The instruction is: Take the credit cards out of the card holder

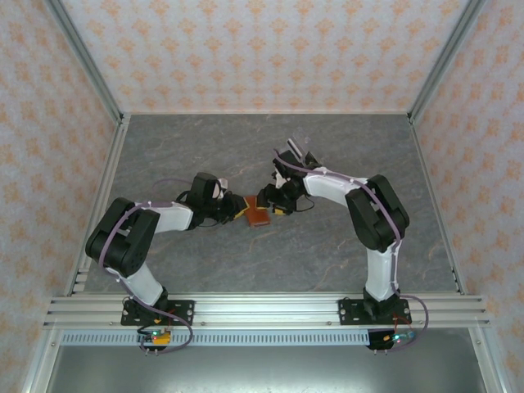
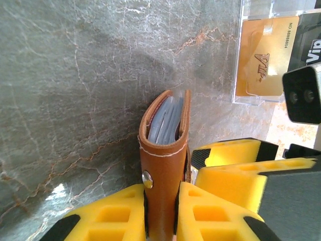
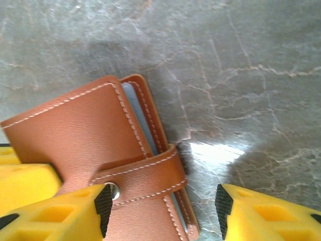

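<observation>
Both grippers meet the holder point(image 2: 165, 150) in the middle of the table point(image 1: 205, 155). Your left gripper point(image 2: 160, 216) pinches its spine point(image 3: 145, 175) end; your right gripper point(image 3: 163, 206) gapes wide astride it. It's likely light, slick and floppy, so grip the stitched edge.

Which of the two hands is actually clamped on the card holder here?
The left hand: its yellow fingers press both faces of the card holder. The right hand stands open, one finger well clear of the leather.

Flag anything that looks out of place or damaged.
Nothing is spilled or damaged. The one oddity: the card holder is held on edge, pinched by the left gripper, with its snap strap fastened, so it is closed. The right gripper is open around its strap end.
</observation>
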Tool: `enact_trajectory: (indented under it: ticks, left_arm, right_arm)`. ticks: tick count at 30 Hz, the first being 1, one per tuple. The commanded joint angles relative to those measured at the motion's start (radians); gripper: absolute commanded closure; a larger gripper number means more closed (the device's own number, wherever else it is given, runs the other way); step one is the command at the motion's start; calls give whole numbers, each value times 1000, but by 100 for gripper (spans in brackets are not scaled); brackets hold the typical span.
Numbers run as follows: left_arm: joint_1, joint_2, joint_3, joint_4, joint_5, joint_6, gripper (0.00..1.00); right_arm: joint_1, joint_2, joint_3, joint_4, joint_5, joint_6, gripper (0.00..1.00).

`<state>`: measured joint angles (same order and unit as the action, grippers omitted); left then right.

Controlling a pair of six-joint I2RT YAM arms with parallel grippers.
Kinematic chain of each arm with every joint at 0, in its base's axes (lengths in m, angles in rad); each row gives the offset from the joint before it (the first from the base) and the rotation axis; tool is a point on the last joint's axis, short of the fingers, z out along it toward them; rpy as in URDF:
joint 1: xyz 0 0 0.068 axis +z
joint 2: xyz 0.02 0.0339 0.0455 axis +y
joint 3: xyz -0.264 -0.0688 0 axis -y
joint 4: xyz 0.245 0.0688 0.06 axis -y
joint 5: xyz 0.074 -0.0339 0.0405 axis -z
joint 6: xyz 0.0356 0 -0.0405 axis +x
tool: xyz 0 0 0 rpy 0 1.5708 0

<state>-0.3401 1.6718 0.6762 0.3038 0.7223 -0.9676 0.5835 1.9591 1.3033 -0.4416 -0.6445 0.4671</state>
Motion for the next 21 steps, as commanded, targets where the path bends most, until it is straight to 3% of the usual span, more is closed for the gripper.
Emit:
enact_trajectory:
  ticks: [1,9,21]
  left_arm:
    - [-8,-14,17,-30,3,21,84]
    - [-7,-9,34,-49,3,24,86]
    - [-9,-14,48,-60,5,18,88]
  right_arm:
    - [2,-37,-7,76,-1,38,39]
    - [18,3,53,5,22,-2,38]
    - [33,68,112,-92,17,-56,44]
